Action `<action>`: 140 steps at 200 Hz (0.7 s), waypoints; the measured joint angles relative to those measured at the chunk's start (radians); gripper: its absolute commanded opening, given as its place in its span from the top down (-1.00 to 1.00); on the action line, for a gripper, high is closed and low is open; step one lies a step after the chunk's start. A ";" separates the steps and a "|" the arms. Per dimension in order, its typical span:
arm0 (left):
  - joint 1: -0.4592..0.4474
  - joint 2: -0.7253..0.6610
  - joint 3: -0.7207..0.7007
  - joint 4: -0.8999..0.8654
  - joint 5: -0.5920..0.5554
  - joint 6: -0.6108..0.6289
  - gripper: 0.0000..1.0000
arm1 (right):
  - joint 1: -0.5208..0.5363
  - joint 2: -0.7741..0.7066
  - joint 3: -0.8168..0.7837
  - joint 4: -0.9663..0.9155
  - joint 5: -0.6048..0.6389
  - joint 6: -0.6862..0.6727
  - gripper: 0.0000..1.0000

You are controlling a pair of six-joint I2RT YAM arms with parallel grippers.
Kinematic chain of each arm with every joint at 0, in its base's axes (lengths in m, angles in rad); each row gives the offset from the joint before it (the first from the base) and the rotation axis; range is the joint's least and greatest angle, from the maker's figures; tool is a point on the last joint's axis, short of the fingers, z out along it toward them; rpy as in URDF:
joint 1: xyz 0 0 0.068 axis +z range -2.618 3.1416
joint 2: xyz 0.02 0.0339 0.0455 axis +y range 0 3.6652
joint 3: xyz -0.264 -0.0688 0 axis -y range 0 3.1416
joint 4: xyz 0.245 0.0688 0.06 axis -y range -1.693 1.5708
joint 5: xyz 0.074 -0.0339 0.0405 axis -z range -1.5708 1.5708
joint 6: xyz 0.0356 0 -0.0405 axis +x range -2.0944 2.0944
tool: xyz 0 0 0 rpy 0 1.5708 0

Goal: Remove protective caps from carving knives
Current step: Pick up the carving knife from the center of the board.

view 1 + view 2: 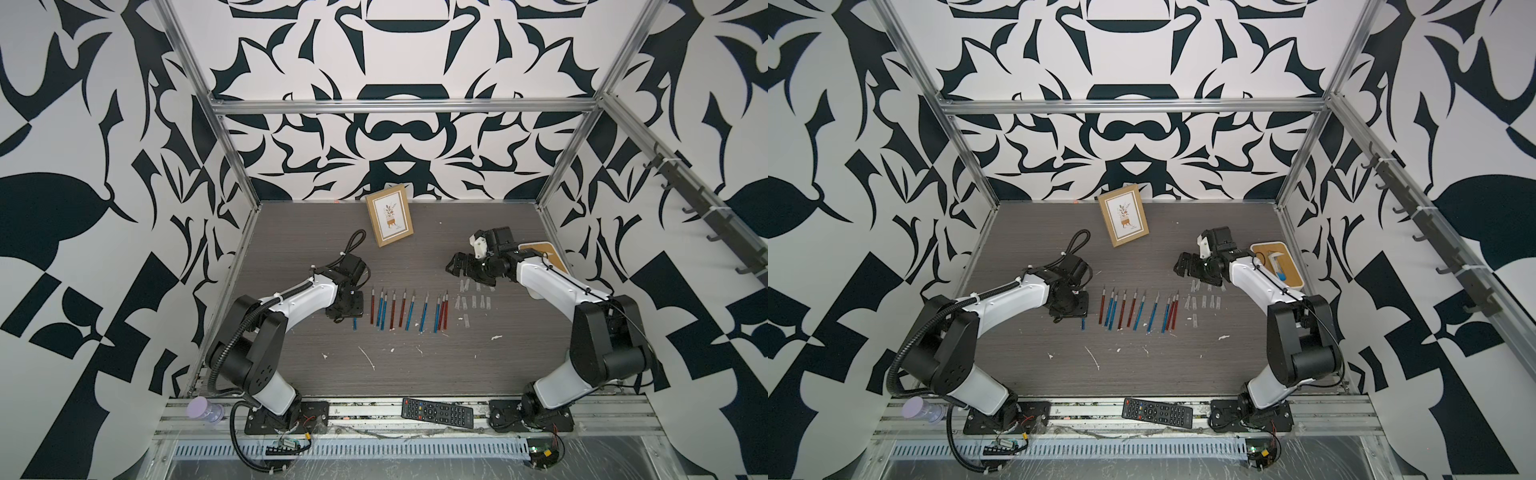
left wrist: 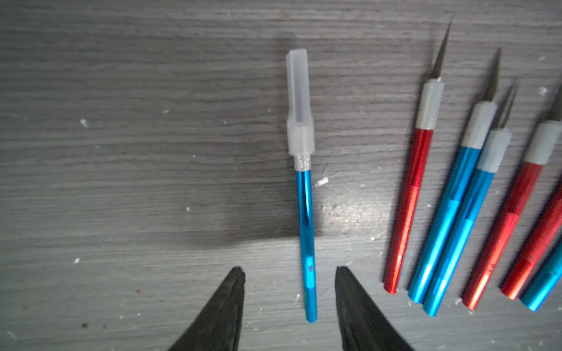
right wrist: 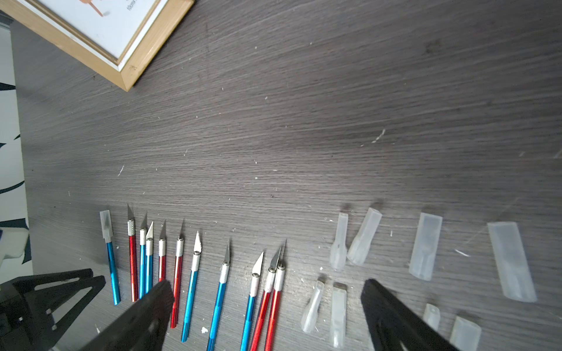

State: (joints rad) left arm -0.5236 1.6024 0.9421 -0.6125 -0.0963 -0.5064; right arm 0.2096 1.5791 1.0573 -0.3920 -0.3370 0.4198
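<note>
On the grey wood tabletop [image 2: 121, 91], nearer its left edge, the one capped blue knife [image 2: 305, 231] lies untouched between the left pincer's [image 2: 290, 269] parted tips, the right pincer [image 3: 267, 283] gapes wide above the loose caps [image 3: 425, 246], and a crooked pinch might roll the thin handle away.

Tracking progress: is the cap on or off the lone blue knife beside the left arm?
On. In the left wrist view a whitish cap covers the blade of the blue knife.
</note>
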 measured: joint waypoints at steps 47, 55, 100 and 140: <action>0.000 0.051 0.000 0.016 0.011 0.002 0.24 | 0.000 0.000 0.000 0.000 0.000 0.000 -0.99; 0.000 0.057 0.000 0.019 0.012 0.006 0.27 | 0.000 0.000 0.000 0.000 0.000 0.000 -0.99; 0.000 0.066 0.007 0.026 0.013 0.008 0.42 | 0.000 0.000 0.000 0.000 0.000 0.000 -0.99; 0.000 0.071 0.011 0.028 0.014 0.008 0.57 | 0.000 0.000 0.000 0.000 0.000 0.000 -0.98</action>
State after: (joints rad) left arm -0.5236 1.6737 0.9535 -0.5846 -0.0826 -0.4984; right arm 0.2096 1.5791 1.0576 -0.3920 -0.3370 0.4194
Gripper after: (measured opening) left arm 0.234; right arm 0.993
